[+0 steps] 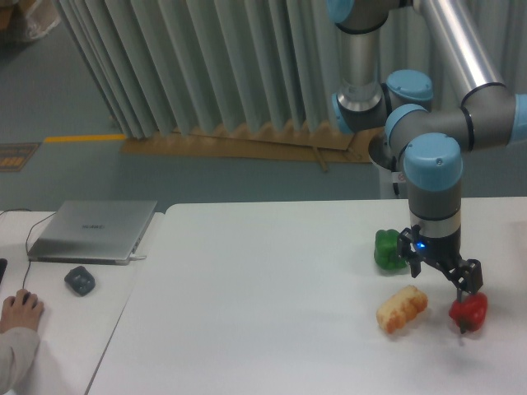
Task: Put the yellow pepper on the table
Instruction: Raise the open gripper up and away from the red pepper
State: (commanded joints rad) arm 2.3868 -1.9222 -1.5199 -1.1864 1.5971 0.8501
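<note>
Retreat seemed the step in hand: the yellow pepper (402,309) lay on the table (247,313) near its right edge, just beside the red pepper (468,310). The gripper (440,270) hung spread (apparently empty) above them. Rising straight up should avoid nudging either.
</note>
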